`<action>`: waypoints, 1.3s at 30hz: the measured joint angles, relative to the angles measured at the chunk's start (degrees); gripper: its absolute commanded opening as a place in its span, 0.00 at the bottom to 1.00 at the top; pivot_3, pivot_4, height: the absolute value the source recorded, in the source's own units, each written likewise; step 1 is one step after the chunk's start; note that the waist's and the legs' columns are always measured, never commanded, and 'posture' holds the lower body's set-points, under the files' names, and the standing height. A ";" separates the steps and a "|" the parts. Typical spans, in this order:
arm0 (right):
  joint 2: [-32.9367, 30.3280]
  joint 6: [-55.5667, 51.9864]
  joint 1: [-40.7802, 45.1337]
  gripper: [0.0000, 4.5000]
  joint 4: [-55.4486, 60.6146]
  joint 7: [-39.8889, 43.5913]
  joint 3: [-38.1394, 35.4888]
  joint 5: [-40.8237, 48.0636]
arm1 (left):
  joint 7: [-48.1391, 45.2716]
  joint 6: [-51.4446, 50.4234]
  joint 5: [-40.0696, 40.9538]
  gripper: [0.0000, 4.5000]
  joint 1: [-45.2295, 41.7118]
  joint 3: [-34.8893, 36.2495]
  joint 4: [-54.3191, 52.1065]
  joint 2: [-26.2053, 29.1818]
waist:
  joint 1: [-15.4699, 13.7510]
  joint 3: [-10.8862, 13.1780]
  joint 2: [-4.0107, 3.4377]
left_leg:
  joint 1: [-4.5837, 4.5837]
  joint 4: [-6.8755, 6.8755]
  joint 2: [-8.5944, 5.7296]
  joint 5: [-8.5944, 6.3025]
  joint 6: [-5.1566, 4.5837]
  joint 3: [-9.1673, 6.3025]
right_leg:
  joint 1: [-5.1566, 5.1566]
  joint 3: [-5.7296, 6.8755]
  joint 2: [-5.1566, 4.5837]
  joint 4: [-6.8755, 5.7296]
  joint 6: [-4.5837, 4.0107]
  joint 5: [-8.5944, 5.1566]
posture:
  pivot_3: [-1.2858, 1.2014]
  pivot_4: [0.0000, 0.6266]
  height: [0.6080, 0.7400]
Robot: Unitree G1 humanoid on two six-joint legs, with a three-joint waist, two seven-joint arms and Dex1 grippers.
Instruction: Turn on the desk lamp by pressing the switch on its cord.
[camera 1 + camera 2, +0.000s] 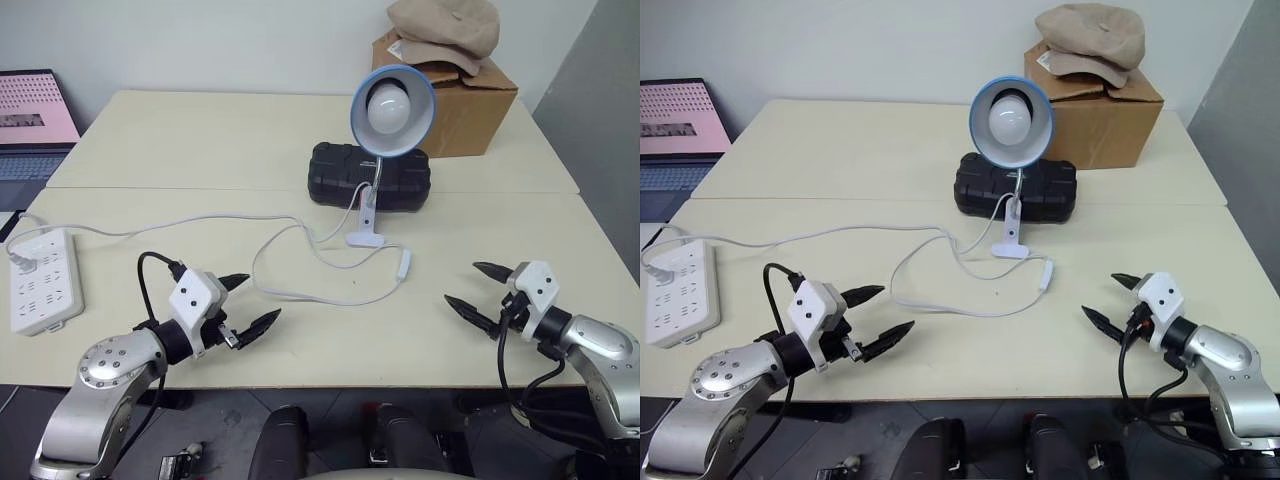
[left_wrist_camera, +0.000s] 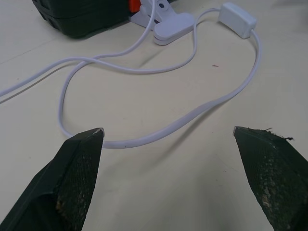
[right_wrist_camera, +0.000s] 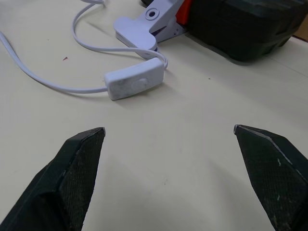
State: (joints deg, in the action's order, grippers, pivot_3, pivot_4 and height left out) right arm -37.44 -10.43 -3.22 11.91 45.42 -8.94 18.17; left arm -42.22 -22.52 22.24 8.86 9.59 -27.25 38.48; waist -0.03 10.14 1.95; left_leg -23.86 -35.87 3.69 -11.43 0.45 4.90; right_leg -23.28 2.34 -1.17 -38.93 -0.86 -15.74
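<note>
The switch [image 3: 134, 85] lay flat on the counter [image 1: 200, 150], just in front of the desk lamp's [image 1: 391, 110] white clip, between my two pincers and nearer the right one. I judged it light and hard-shelled, riding on a limp cord [image 1: 300, 290] that would let it skid under a sideways push, so it wanted a press straight down on its middle rocker rather than a grasp. My left pincer [image 1: 242, 305] and right pincer [image 1: 482, 292] both stood wide apart with nothing between the tips, hovering short of the cord. My right wrist view showed the rocker's oval on the switch's top face, which the head views left too small to make out; those gave me instead the unlit bulb and the power strip [image 1: 40, 280] far to the left.
</note>
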 measured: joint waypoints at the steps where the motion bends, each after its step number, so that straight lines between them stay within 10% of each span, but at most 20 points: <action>1: 0.00 0.00 0.05 1.00 0.00 0.03 0.00 0.00 | -0.07 0.18 0.11 1.00 -0.07 0.00 0.00 0.00 | 0.00 0.00 0.00 | 0.00 0.00 0.00 0.00 0.00 0.00 | 0.00 0.00 0.00 0.00 0.00 0.00 | 0.52 0.24 1.00; 22: 0.05 -0.04 0.93 1.00 -0.03 0.57 0.00 -0.39 | 2.69 -4.61 2.68 1.00 -4.27 -1.51 -1.82 -1.10 | -0.02 0.00 0.00 | 0.00 -0.03 -0.01 0.00 0.00 0.00 | 0.02 -0.01 0.00 -0.01 0.03 0.02 | 0.52 0.24 1.00; 39: -3.01 -16.46 -0.58 1.00 11.09 -3.74 -1.56 3.25 | 11.18 -4.46 -14.45 1.00 -28.45 -30.10 13.51 -20.15 | -0.55 -0.05 0.03 | -0.05 -0.17 -0.14 0.02 -0.02 -0.05 | 0.08 -0.06 0.04 -0.02 0.19 0.11 | 0.52 0.24 1.00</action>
State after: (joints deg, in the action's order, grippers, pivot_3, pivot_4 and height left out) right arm -40.45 -26.89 -3.80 23.00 41.69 -10.50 21.42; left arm -31.04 -26.99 7.79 -19.58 -20.52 -13.75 18.33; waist -0.58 10.09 1.99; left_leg -23.91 -36.05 3.55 -11.42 0.43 4.85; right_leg -23.20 2.28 -1.13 -38.96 -0.67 -15.63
